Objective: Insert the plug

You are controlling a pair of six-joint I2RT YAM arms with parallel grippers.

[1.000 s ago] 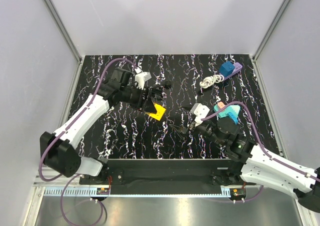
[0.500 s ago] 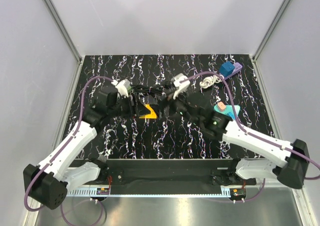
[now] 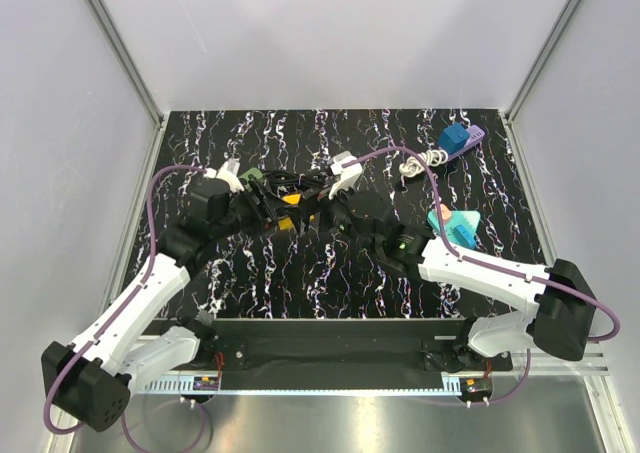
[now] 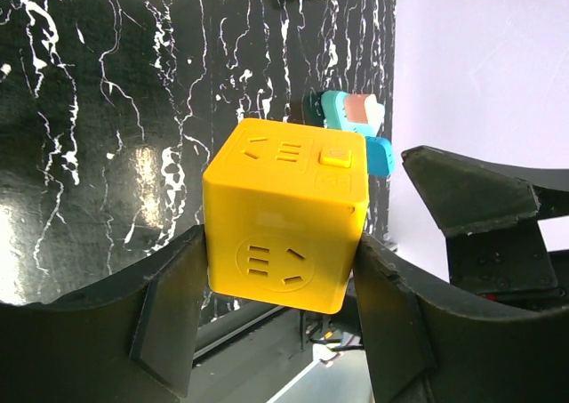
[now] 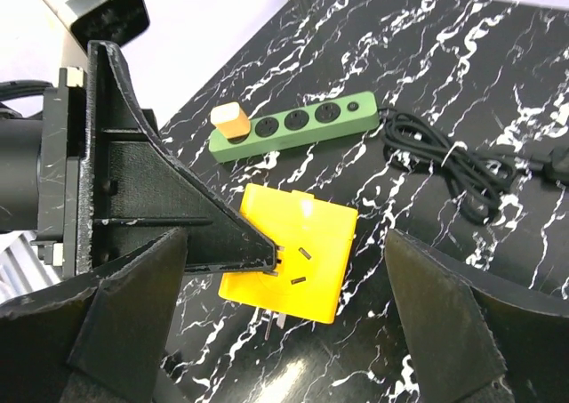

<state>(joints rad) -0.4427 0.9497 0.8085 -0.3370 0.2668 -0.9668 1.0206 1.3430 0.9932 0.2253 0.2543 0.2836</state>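
From above, a black tabletop [image 3: 300, 273] veined in white sits inside pale walls and a metal frame. The yellow cube plug [image 3: 290, 200] is near the table's middle, clamped in the left gripper [image 3: 285, 211] and largely hidden by it. The right gripper [image 3: 327, 210] faces the cube from its right with fingers spread wide. A green power strip [image 3: 250, 176] lies just left of the cube. In the left wrist view the cube [image 4: 284, 212] is held clear of the table, pinched by two opposite sides between the fingers [image 4: 169, 305]. A face with sockets and a button is turned up and another socket face looks at the camera. A teal block [image 4: 351, 109] lies beyond the cube. In the right wrist view the cube [image 5: 289, 261] is tilted and its metal prongs [image 5: 267, 325] stick out of its lower edge. Its sides look equal, so no long axis shows. The green strip [image 5: 293, 123] runs diagonally beyond the cube, and a black cable [image 5: 444, 172] is piled to the cube's upper right.
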